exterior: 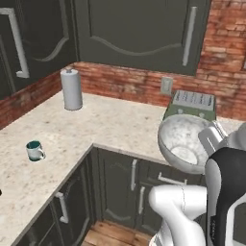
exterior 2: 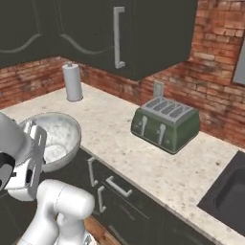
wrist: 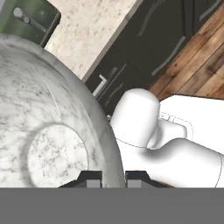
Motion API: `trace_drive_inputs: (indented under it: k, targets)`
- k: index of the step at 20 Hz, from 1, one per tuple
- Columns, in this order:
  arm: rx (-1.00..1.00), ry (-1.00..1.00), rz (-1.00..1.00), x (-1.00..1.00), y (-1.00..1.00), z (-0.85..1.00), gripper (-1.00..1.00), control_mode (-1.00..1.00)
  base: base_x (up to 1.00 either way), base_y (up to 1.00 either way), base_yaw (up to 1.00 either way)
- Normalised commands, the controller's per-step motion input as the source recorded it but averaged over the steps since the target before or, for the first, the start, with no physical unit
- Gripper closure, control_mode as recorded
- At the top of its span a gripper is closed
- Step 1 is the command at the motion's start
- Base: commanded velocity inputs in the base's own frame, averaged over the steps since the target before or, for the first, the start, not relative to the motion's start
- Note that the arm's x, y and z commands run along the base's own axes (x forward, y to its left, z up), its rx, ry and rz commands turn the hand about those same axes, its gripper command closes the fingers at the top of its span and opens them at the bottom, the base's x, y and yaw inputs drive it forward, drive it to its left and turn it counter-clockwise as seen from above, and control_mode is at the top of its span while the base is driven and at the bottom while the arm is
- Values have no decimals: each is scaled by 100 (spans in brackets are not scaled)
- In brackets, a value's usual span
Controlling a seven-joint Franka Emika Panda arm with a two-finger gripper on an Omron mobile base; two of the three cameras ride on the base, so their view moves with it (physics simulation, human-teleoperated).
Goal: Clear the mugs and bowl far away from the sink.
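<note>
— Where's the wide, pale speckled bowl (exterior: pixel 185 141)?
— Lifted off the counter, tilted, near the green toaster (exterior 2: pixel 165 123), sink (exterior 2: pixel 228 193) far right.
— And the gripper (wrist: pixel 113 178)?
— Jaws pinched on its rim; the clear corner lies left.

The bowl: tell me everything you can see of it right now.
The bowl is wide, round, pale grey-white with marbled speckling and a flat circular base inside. It looks empty. It is lifted off the counter, tilted with its opening towards the cameras, above the cabinet fronts. The gripper pinches its rim, one finger inside, one outside. The toaster stands behind, apart.
</note>
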Motion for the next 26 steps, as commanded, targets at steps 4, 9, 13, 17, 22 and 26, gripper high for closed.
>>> trace_drive_inputs:
  k: [4,9,13,17,22,26]
  targets:
    - [0,0,0,0,0,0,100,100,57,18,28]
    - [0,0,0,0,0,0,100,100,52,26,28]
    - [0,0,0,0,0,0,100,100,48,20,36]
    - [0,0,0,0,0,0,100,100,80,18,43]
    - [0,0,0,0,0,0,100,100,64,11,41]
    - [0,0,0,0,0,0,100,100,50,1,35]
